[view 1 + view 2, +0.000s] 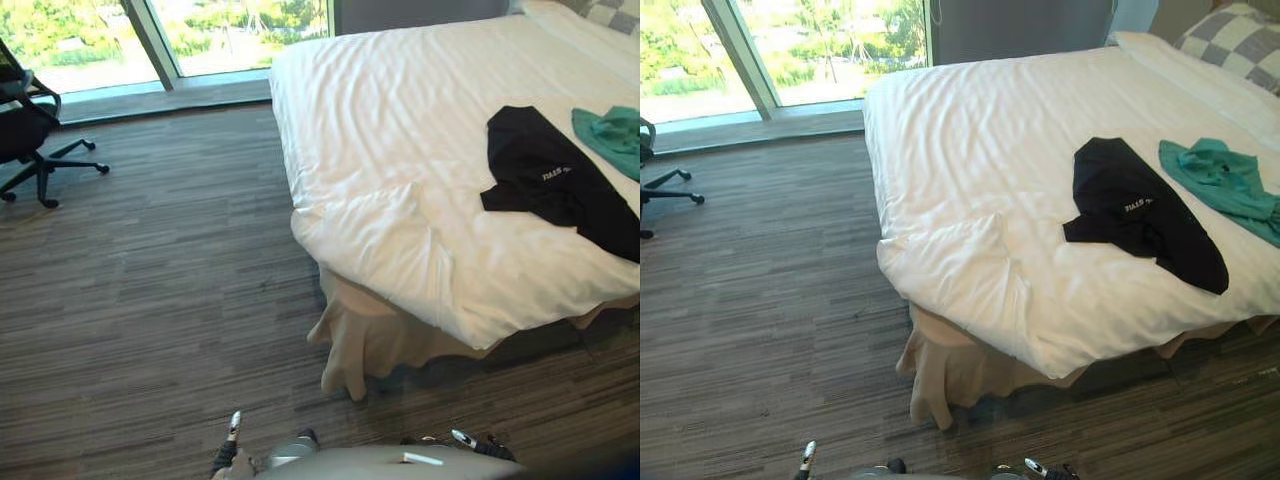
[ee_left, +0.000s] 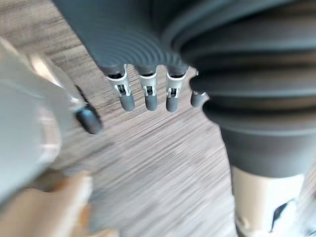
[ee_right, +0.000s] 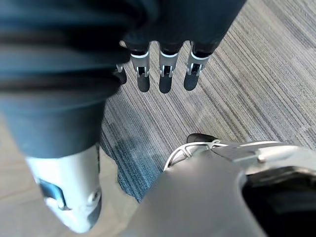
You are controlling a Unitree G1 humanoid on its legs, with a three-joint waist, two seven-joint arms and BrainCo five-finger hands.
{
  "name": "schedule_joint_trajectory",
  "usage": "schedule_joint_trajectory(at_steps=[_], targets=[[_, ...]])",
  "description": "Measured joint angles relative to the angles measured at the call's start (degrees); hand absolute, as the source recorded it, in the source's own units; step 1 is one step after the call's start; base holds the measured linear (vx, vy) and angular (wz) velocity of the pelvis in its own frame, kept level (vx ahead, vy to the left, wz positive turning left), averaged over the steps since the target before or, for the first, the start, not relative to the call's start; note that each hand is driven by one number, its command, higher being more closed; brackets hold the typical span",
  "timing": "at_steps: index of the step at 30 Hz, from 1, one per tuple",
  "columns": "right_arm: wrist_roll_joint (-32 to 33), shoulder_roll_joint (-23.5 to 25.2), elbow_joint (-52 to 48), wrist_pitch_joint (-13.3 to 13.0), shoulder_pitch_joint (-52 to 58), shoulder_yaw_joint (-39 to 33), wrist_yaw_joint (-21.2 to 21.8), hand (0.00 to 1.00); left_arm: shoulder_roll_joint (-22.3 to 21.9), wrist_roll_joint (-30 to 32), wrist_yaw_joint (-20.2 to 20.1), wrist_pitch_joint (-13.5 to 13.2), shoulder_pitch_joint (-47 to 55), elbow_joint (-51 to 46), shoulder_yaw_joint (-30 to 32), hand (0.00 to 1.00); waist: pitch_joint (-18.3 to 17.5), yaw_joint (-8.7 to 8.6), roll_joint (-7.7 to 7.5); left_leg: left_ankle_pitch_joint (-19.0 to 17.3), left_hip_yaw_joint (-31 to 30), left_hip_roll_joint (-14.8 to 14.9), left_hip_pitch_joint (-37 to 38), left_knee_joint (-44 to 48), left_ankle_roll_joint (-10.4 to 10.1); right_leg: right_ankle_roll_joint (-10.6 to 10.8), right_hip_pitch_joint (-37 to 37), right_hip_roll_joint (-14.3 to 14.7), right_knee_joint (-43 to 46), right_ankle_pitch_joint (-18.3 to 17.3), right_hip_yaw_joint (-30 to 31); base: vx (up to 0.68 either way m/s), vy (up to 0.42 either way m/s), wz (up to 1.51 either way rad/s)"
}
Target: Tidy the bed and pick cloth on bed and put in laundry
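We see both hands low beside the foot corner of the bed [image 1: 980, 150], over the striped floor and well apart from the bedding. The left hand [image 2: 148, 94] has its fingers hanging straight and spread, holding nothing. The right hand [image 3: 165, 74] is the same, fingers loose and empty. The clothes to be collected lie on top of the bed, on its far right part as the robot faces it, so they are ahead of the hands and off to the robot's right. We judge the right hand the nearer one, though the robot would first have to close in on the bed's right side. We count two garments. One is a black top [image 1: 1135, 210], spread flat with its long axis slanting from the middle of the bed toward the bed's near right edge. The other is a teal garment [image 1: 1220, 180], crumpled just beyond the black one, toward the head of the bed and close to it. At the head of the bed sits one checked pillow [image 1: 1230, 45]. The white cover is rumpled at the bed's foot corner, so tidying is not yet done. One office chair [image 1: 25, 130] stands well away from the bed, by the window.
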Motion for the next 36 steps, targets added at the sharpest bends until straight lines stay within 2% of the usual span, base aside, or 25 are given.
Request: schedule_joint_trajectory(at_steps=[1,3,5,8,10,11,12,13,17,20,23,27,29,31,32,34,36], targets=[[0.15,-0.03,-0.03,0.05,-0.01,0.0,0.08,0.0,0.1,-0.65,0.58,-0.72,0.18,-1.74,1.0,0.0,0.01,-0.03,0.02,0.13,-0.01,0.05,-0.02,-0.11,0.01,-0.09,-0.04,0.1,-0.07,0.09,0.0,-0.08,-0.006,0.01],[0.76,-0.36,-0.18,0.49,0.08,0.19,0.32,0.0,0.86,0.56,4.82,-3.17,0.19,-8.77,3.6,0.0,0.15,0.0,0.27,0.27,0.06,0.32,-0.09,-0.15,-0.07,-0.37,-0.04,0.38,-0.33,0.33,0.05,-0.07,-0.012,-0.01],[2.2,-0.45,-0.34,1.14,0.31,0.54,0.35,0.0,3.94,10.36,12.39,-6.01,-0.78,-18.76,6.38,0.0,0.06,-0.12,0.49,0.28,0.26,0.85,-0.32,-0.4,-0.15,-0.43,-0.19,0.95,-0.84,0.35,0.29,-0.08,-0.031,-0.05],[4.62,-0.46,-1.48,1.08,1.26,0.8,0.2,0.0,9.48,21.12,17.89,-8.13,-3.9,-26.16,9.17,0.0,-0.5,-0.56,0.89,0.11,0.5,1.35,-1.12,-0.44,-0.34,-0.53,-0.92,1.61,-1.43,0.35,0.53,-0.04,-0.015,-0.06],[6.41,-0.6,-2.11,1.06,2.14,0.82,0.13,0.0,11.46,25.14,19.47,-8.74,-5.89,-29.07,10.21,0.0,-0.77,-0.5,1.2,0.04,1.35,1.59,-1.11,-0.44,-0.43,-0.63,-1.21,1.93,-1.67,0.43,1.23,0.01,-0.003,-0.16],[7.28,-0.63,-2.51,0.92,2.96,0.77,0.06,0.0,12.53,29.14,20.97,-8.72,-6.9,-30.72,10.44,0.0,-1.16,-0.54,1.7,0.03,1.75,1.69,-1.09,-0.45,-0.43,-0.75,-1.36,2.11,-1.78,0.51,1.68,0.06,0.002,-0.19],[7.44,-0.63,-2.53,0.57,3.35,0.74,0.04,0.0,13.09,31.15,21.57,-8.61,-7.46,-31.58,10.4,0.0,-1.36,-0.65,1.81,0.04,1.81,1.72,-1.1,-0.45,-0.44,-0.77,-1.34,2.19,-1.79,0.54,1.76,0.08,0.003,-0.1],[7.42,-0.59,-2.62,-0.13,4.19,0.66,0.02,0.0,14.17,35.75,22.77,-8.53,-8.7,-33.34,10.33,0.0,-1.78,-0.87,1.7,0.15,1.83,1.76,-1.12,-0.45,-0.63,-0.86,-1.35,2.27,-1.86,0.57,1.83,0.1,0.006,-0.03],[7.47,-0.24,-3.51,-1.14,5.97,0.23,-0.13,0.0,19.94,49.57,25.16,-6.4,-13.28,-39.38,8.09,0.0,-2.25,-1.66,1.98,-0.03,2.21,1.89,-1.09,-0.48,-0.98,-1.23,-1.36,2.54,-2.07,0.75,2.22,0.09,0.01,-0.03],[7.43,-0.09,-3.86,-1.15,6.23,0.21,-0.27,0.0,23.23,58.42,25.02,-5.98,-16.81,-41.21,4.13,0.0,-2.63,-1.74,2.0,-0.06,3.49,1.76,-0.99,-0.45,-1.02,-1.29,-1.71,2.67,-2.25,0.79,3.45,0.08,0.02,-0.15],[7.37,0.17,-4.78,-0.83,6.38,0.17,-0.45,0.0,24.91,63.64,24.12,-5.98,-19.11,-41.26,0.44,0.0,-2.65,-2.07,2.0,-0.06,4.77,1.7,-0.85,-0.28,-1.02,-1.46,-1.91,2.73,-2.25,0.9,4.22,0.05,0.019,-0.14],[7.22,0.05,-5.49,0.55,6.5,0.52,-0.39,0.0,27.55,72.17,18.76,-5.42,-21.85,-41.11,-6.82,0.0,-2.69,-2.37,2.02,-0.07,7.05,1.7,-0.03,-0.2,-1.01,-1.81,-2.31,2.9,-2.24,1.2,6.67,0.01,0.023,-0.25],[6.31,-0.44,-6.59,1.84,6.46,1.06,0.19,0.0,30.75,77.26,15.12,-3.61,-25.35,-39.07,-13.44,0.0,-2.77,-3.15,2.26,-0.07,7.71,1.88,-1.24,-0.22,-1.0,-2.12,-4.1,3.07,-1.83,1.5,7.23,-0.06,0.009,-0.16],[6.16,-0.76,-7.44,2.57,6.33,2.1,0.43,0.0,32.58,79.16,13.35,-2.52,-28.23,-36.29,-17.25,0.0,-2.63,-3.34,2.66,-0.03,8.09,1.95,-2.4,-0.22,-0.93,-2.38,-5.72,3.21,-1.73,2.02,7.97,-0.05,0.012,-0.19],[6.17,-1.26,-8.04,3.45,6.16,2.57,0.54,0.0,33.38,80.72,12.32,-1.07,-30.85,-33.63,-19.87,0.0,-2.34,-3.65,3.06,0.26,8.45,1.91,-3.45,-0.21,-0.65,-2.49,-7.06,3.19,-1.68,2.57,8.45,-0.05,0.012,-0.2],[6.2,-2.11,-8.25,4.48,5.39,3.27,0.87,0.0,33.52,82.21,11.97,1.07,-34.47,-30.46,-23.39,0.0,-1.36,-4.57,3.77,0.68,8.9,1.72,-5.17,-0.21,-0.29,-2.45,-9.52,2.78,-0.49,2.79,9.28,-0.08,0.023,-0.18],[6.34,-2.95,-8.75,4.82,3.43,3.48,1.6,0.0,33.66,84.58,12.19,3.25,-38.62,-28.76,-26.13,0.0,1.18,-5.33,4.49,1.5,9.35,1.38,-7.21,-0.2,0.17,-2.49,-12.98,2.04,1.89,2.68,9.96,-0.14,0.033,-0.13]])
